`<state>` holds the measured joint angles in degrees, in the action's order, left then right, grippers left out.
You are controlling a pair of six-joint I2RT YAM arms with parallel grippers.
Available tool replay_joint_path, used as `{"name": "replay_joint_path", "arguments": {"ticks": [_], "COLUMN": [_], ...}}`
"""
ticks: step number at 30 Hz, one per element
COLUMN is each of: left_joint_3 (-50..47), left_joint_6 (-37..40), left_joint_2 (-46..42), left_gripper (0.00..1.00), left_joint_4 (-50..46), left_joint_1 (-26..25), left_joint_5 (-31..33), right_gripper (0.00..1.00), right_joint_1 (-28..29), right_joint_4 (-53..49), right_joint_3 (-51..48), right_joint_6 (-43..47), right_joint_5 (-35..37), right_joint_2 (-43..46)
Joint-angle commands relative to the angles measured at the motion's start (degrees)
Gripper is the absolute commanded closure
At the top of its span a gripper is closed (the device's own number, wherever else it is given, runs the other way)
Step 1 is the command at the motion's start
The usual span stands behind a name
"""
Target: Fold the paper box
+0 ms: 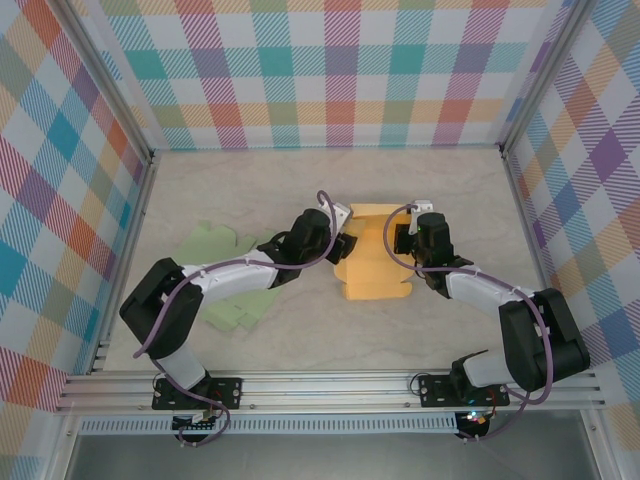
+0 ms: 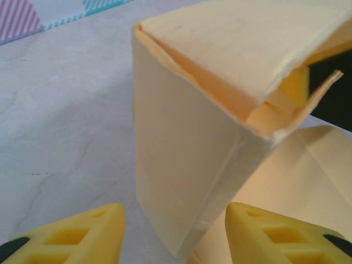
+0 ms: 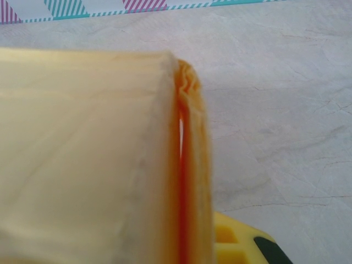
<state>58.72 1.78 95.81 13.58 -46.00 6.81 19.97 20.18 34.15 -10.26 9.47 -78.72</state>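
At the middle of the table point(image 1: 240, 185), the yellow paper box point(image 1: 372, 270) sits half formed, with side walls raised and a flap bent over it. The right gripper point(image 1: 400, 240) is pinched shut on the box's right wall. The left gripper point(image 1: 347, 247) has its 2 fingers point(image 2: 66, 231) spread either side of the raised corner, not touching. It should probably close squarely on the crease while the right braces. Green sheets point(image 1: 225, 275) lie to the left.

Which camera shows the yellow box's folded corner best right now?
Left wrist: the yellow box stands close, its corner and loose top flap sharp. Top external shows it small, from above. Right wrist shows one blurred wall edge.
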Motion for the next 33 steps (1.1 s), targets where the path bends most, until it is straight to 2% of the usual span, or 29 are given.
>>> {"name": "replay_joint_path", "arguments": {"ticks": [1, 5, 13, 18, 24, 33], "left_joint_3": [1.9, 1.8, 3.4, 3.9, 4.9, 6.3], "left_joint_6": [1.0, 0.3, -0.5, -0.1, 0.3, -3.2], "left_joint_2": [0.6, 1.0, 2.8, 3.9, 4.9, 5.7], "left_gripper": [0.52, 0.54, 0.69, 0.72, 0.76, 0.81], "left_joint_4": [4.9, 8.0, 11.5, 12.7, 13.2, 11.8], "left_joint_1": [-1.2, -1.5, -2.8, -4.0, -5.3, -5.8], "left_joint_5": [8.0, 11.6, 19.1, 22.9, 30.6, 43.0], "right_gripper": [1.00, 1.00, 1.00, 1.00, 1.00, 1.00], "right_joint_1": [0.3, 0.3, 0.6, 1.7, 4.5, 10.0], "right_joint_4": [2.1, 2.0, -0.7, -3.3, -7.2, -11.0], "right_joint_3": [0.0, 0.0, 0.9, 2.5, 5.5, 6.8], "right_joint_6": [-0.7, -0.6, -2.8, -4.4, -5.8, -8.8], "right_joint_5": [-1.4, -2.5, -4.4, -4.2, -0.6, 7.5], "right_joint_2": [0.1, 0.1, 0.4, 1.7, 2.4, 4.6]}}
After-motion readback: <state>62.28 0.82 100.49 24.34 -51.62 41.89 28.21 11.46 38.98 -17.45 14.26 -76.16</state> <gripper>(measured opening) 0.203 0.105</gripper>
